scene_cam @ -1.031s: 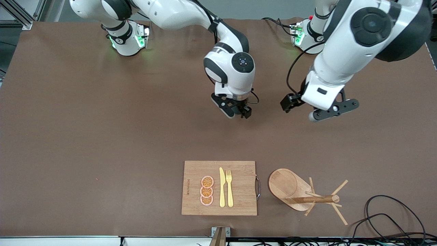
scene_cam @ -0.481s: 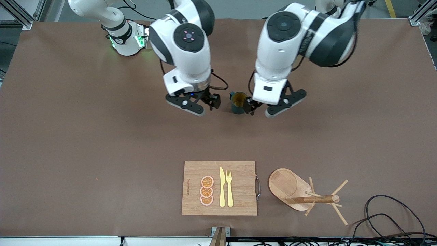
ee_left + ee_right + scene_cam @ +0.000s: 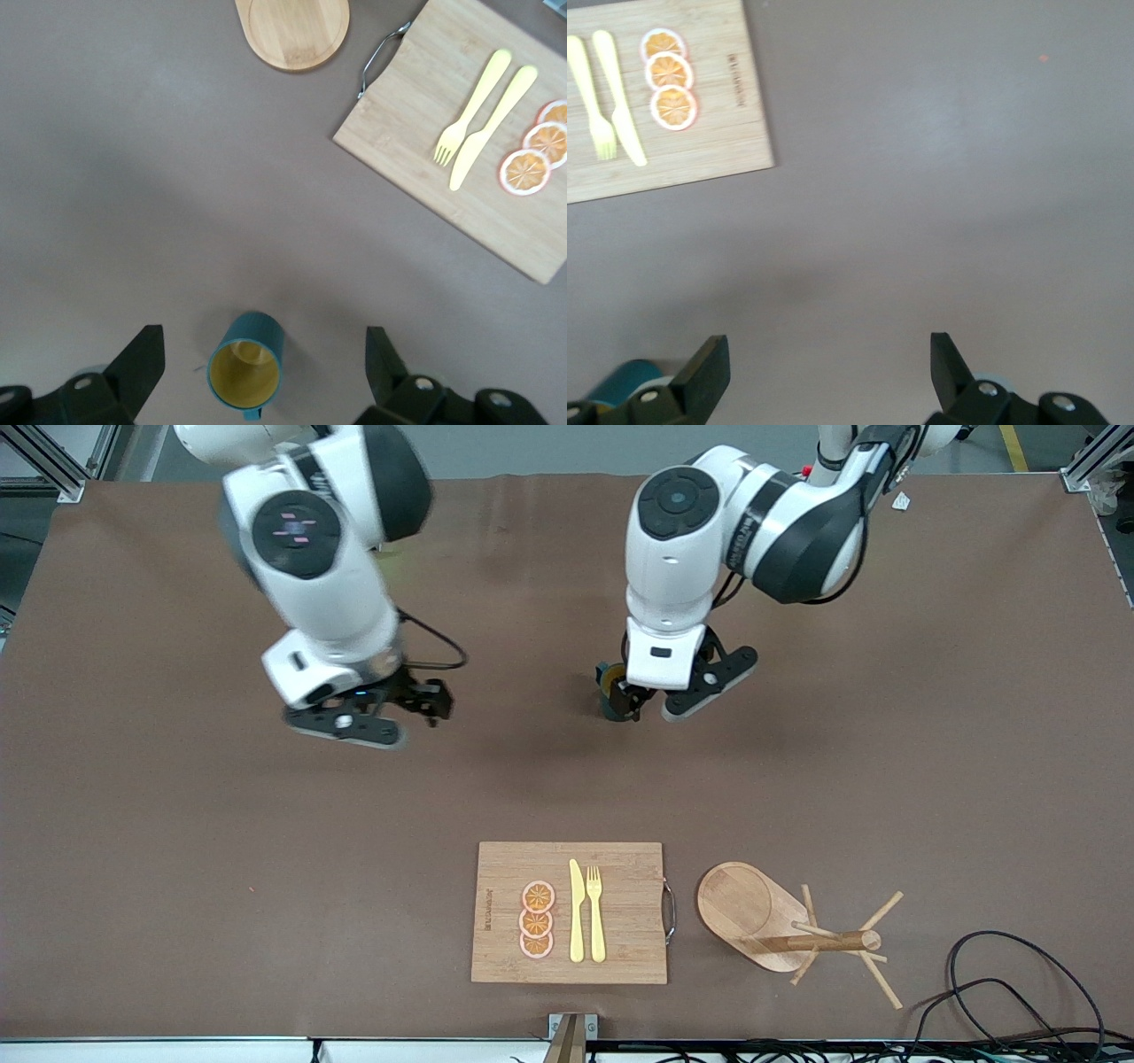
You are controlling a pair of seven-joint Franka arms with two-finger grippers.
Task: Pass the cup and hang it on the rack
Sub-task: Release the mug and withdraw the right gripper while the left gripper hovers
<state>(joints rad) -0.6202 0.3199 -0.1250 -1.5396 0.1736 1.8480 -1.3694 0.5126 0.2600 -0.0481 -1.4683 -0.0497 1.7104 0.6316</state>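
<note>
The dark teal cup [image 3: 609, 688] stands upright on the brown table, yellow inside showing. My left gripper [image 3: 627, 701] hangs high above it and hides most of it. In the left wrist view the cup [image 3: 245, 361] shows far below, between the wide-open fingers [image 3: 142, 365] of the left gripper [image 3: 261, 370], touching neither. My right gripper [image 3: 423, 701] is open and empty over bare table toward the right arm's end; its wrist view shows the open right gripper [image 3: 828, 372] and the cup [image 3: 618, 381] at the edge. The wooden rack [image 3: 746, 908] stands near the front edge.
A bamboo cutting board [image 3: 620, 877] with a yellow knife, a fork and three orange slices [image 3: 537, 919] lies beside the rack, toward the right arm's end. Black cables [image 3: 1001, 974] lie at the front corner at the left arm's end.
My right gripper has pulled away from the cup toward the right arm's end of the table. My left gripper has moved in over the cup, which has stayed on the table.
</note>
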